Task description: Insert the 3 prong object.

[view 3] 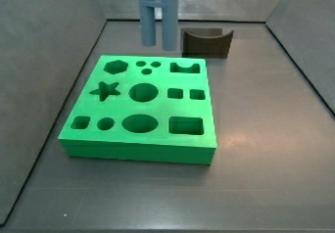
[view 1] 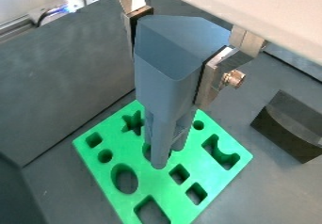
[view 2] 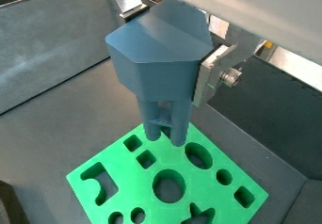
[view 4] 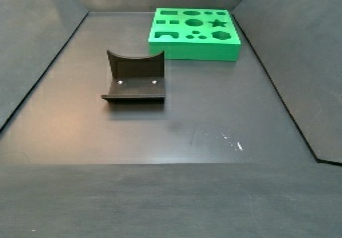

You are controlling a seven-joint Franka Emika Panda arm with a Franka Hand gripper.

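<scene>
You're looking at a hand (view 1: 189, 82) with bare silver metal plates closing on the 3 prong object (view 1: 170, 87), matt slate-blue plastic with smooth faces. Under it the green board (view 3: 144, 110) is showing smooth, slightly glossy plastic. The brown block (view 4: 134, 79) is looking matt. The bench (view 4: 174, 132) is showing dull, lightly scuffed grey.

both wrist views look steeply down from close range, along the slate-blue 3 prong object (view 1: 170, 72) in the gripper (view 1: 217, 72), onto the flat green board with shaped holes (view 2: 239, 195). a side view faces the board (view 3: 137, 147) from near; a side view sits farther back, the board (view 4: 195, 48) at the table's far edge. all share the board.
</scene>
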